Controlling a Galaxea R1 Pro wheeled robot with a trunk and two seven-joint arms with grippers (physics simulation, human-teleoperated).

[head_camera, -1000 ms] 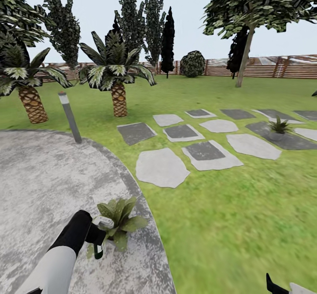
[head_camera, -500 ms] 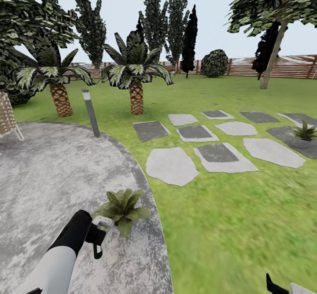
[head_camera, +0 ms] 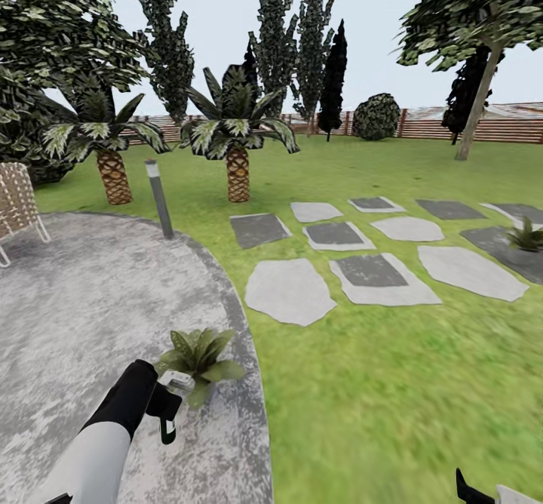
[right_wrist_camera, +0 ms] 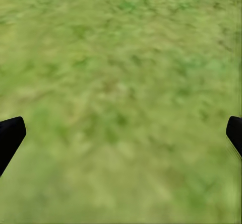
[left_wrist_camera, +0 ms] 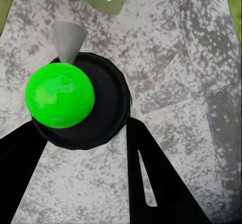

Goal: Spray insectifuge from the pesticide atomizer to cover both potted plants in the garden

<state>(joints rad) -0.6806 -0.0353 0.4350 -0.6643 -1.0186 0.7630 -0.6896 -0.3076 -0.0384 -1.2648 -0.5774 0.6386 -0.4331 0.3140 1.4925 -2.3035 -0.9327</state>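
Only the far potted plant slides rightward as the head pans left: the near plant point(head_camera: 197, 353) at 12 o'clock of the left end effector point(head_camera: 167, 406), which grips the pesticide atomizer point(left_wrist_camera: 75, 100), the far plant point(head_camera: 526, 235) at 2 o'clock, unsprayed I judge, while the right end effector point(right_wrist_camera: 121, 138) hangs wide over the lawn point(head_camera: 392, 383)

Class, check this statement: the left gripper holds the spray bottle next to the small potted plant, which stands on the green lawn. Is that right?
Not quite. The left gripper does hold the spray bottle next to the small potted plant, but that plant stands on the round grey patio, near its edge, not on the lawn. The head view shows this.
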